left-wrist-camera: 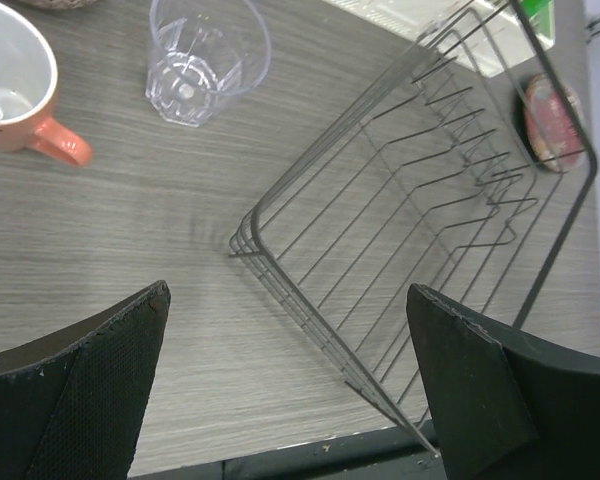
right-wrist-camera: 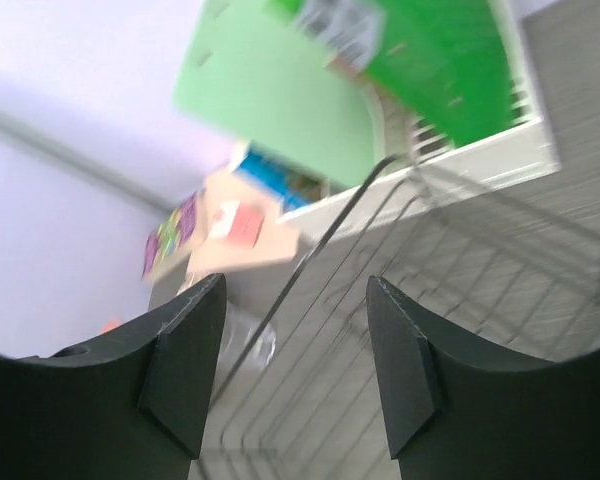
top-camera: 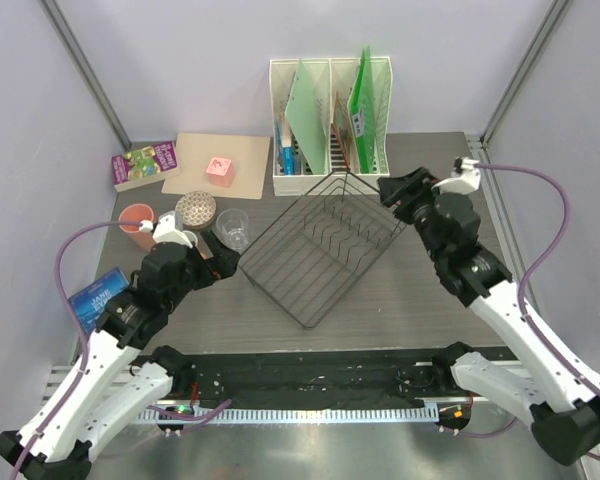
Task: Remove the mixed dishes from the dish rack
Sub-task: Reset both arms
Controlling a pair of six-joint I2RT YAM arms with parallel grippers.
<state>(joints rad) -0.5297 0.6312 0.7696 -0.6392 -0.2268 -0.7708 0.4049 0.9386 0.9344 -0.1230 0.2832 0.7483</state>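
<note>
The black wire dish rack (top-camera: pixel 320 245) stands mid-table with nothing in it. A clear glass (top-camera: pixel 232 228) stands upright on the table just left of the rack, also in the left wrist view (left-wrist-camera: pixel 205 55). A salmon-pink cup (top-camera: pixel 137 225) with a handle stands further left (left-wrist-camera: pixel 15 85). Past the rack's far corner a red round thing (left-wrist-camera: pixel 552 120) shows, likely the plate. My left gripper (left-wrist-camera: pixel 288 300) is wide open over the rack's near-left corner (top-camera: pixel 225 262). My right gripper (right-wrist-camera: pixel 295 290) is open and holds nothing, above the rack's right corner (top-camera: pixel 390 190); its view is blurred.
A white file holder (top-camera: pixel 330 115) with green folders stands behind the rack. A round speckled object (top-camera: pixel 195 210) sits beside the glass. A cardboard sheet with a pink block (top-camera: pixel 220 168), a colourful book (top-camera: pixel 145 162) and a blue book (top-camera: pixel 98 295) lie on the left.
</note>
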